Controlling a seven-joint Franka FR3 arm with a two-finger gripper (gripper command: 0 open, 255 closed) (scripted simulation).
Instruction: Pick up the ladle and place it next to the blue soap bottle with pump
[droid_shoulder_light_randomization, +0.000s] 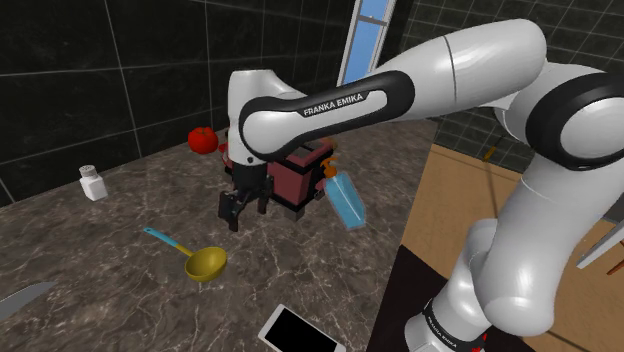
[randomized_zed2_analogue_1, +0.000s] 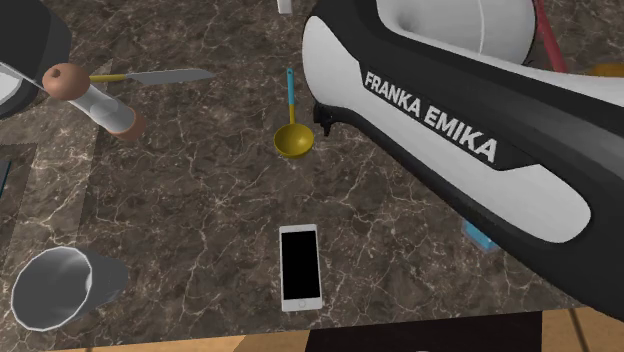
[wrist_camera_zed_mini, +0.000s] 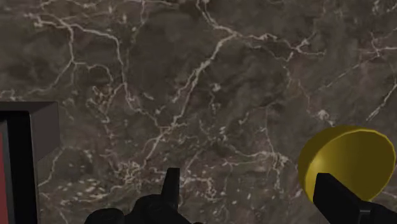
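**Jaws:** released. The two black fingers (wrist_camera_zed_mini: 170, 186) stand well apart, clasp nothing and touch nothing. They hang above the worktop (wrist_camera_zed_mini: 191, 76).

**Ladle (droid_shoulder_light_randomization: 205, 262):** yellow bowl, teal handle. It lies flat on the worktop, near the jaws and lower than them. In the wrist view the bowl sits outside the gap, just past one finger, and that finger partly covers it.

**Blue soap bottle (droid_shoulder_light_randomization: 347, 203):** orange pump, tilted. It is just beside a dark red box (droid_shoulder_light_randomization: 305, 175), on the box's far side from the jaws.

**Open room:** bare marble lies between the fingers, beyond them, and between the jaws and the ladle. A corner of the box stands close on the side opposite the ladle.

**Other items:**
- Phone (droid_shoulder_light_randomization: 300, 330), screen up, near the worktop's edge by the stand.
- White shaker (droid_shoulder_light_randomization: 93, 183).
- Red tomato (droid_shoulder_light_randomization: 203, 138).
- Knife blade (droid_shoulder_light_randomization: 25, 298).

All four are well apart from the jaws.
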